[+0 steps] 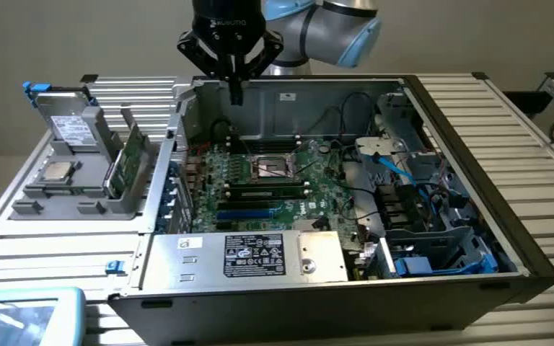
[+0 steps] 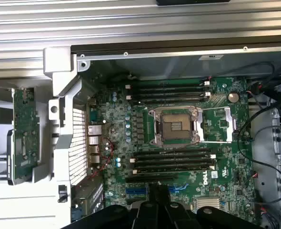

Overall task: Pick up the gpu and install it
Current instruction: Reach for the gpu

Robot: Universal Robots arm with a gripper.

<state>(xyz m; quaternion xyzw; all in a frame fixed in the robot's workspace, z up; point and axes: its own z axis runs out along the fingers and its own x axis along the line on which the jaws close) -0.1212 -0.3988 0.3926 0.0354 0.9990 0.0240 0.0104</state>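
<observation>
The gpu stands on edge in a grey holder outside the computer case, at the exterior view's left. Its green circuit-board face appears in the wrist view, beside the case wall. My gripper hangs above the motherboard in the open case, well apart from the gpu and higher than it. Its fingers are shut with nothing between them. In the wrist view the gripper points down over the green motherboard, near the blue expansion slots.
A small silver processor chip lies on the grey holder. The motherboard carries an open processor socket and a black memory stick. A labelled silver power supply sits at the case front. Blue cables and drive bays fill the exterior view's right.
</observation>
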